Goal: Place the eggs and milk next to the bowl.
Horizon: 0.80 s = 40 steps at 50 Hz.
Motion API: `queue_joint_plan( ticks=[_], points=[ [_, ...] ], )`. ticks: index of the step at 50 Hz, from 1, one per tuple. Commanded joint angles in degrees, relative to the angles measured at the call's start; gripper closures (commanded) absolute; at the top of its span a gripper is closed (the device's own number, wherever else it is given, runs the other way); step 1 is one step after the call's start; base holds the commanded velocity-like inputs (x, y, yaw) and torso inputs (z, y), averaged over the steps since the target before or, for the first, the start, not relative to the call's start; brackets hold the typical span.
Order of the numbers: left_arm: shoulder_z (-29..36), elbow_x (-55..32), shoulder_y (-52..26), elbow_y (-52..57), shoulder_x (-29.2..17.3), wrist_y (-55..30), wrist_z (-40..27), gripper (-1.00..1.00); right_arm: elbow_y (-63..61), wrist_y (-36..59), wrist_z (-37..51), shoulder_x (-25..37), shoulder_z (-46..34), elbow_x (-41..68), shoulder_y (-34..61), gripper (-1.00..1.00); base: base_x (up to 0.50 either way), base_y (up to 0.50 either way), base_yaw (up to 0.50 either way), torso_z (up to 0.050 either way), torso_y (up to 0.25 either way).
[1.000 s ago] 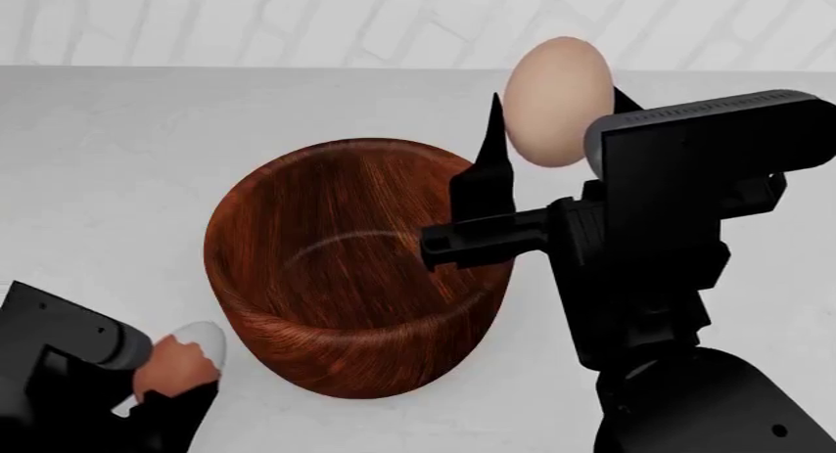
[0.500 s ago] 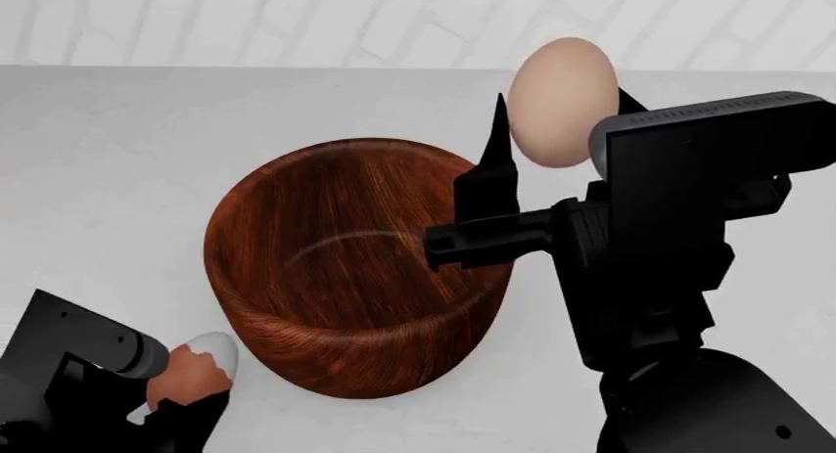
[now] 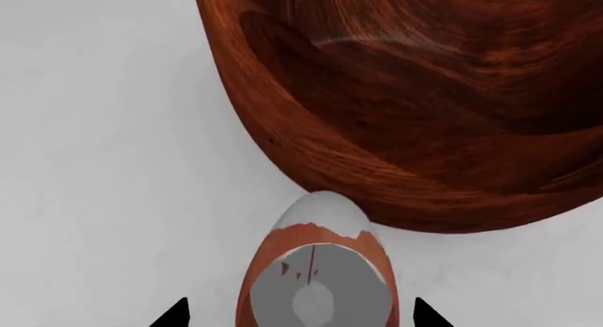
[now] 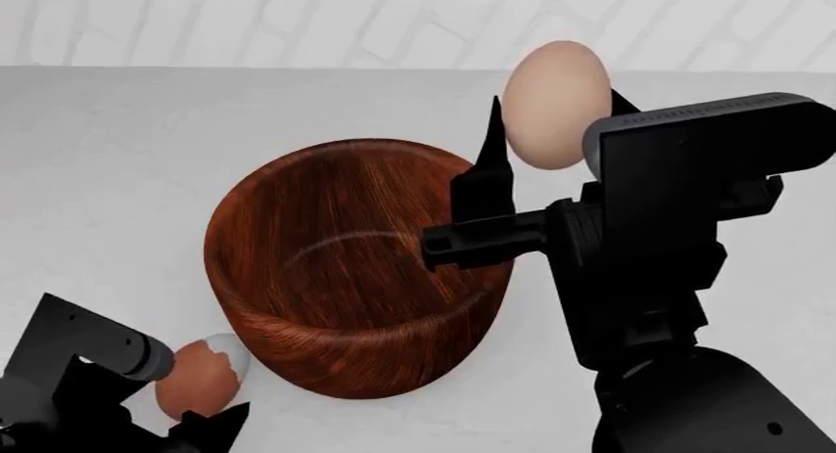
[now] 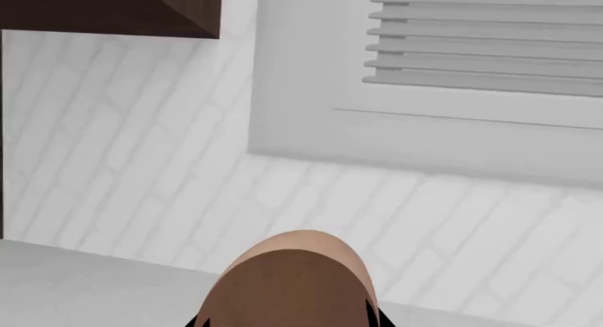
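Left gripper [image 4: 196,414] open around brown egg [image 4: 199,377], pale patch pointing toward bowl [image 4: 355,306]; sitting low at worktop's [image 4: 117,169] near left corner, egg just beside bowl's outer wall, contact impossible to tell. Right gripper [image 4: 555,106] gripping tan egg [image 4: 558,103], holding it raised beyond bowl's far right rim, toward worktop's back edge. Milk nowhere in view.

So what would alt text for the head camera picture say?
A large wooden bowl sits on a white table. The right gripper holds a tan egg aloft beyond it, while the left gripper is open around a reddish-brown egg low beside the bowl.
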Motion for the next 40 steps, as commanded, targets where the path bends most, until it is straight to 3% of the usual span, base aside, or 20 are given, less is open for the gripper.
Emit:
queue_joint_plan(
  ticks=[1,26,40],
  points=[
    [0.36,-0.44,-0.22,-0.01,-0.17,-0.45,-0.49,-1.00,0.02,0.28,-0.85,0.04,-0.21,-1.67,0.21,1.00,0.00,0.00,0.00,0.000,0.000],
    [-6.92,-9.82,1.39,10.53,-5.10,-3.55,-5.48,-1.00,-0.76,0.55,-0.24,0.34,0.01,-0.90,-0.01,1.00,0.00,0.00,0.00,0.000,0.000],
    [-18.79,-21.17,7.16,21.27,-7.43,1.29,-9.54,-1.00,-3.69,4.45,0.84,3.23,2.26,3.49,-1.36,1.00,0.00,0.00,0.00,0.000,0.000]
  ],
)
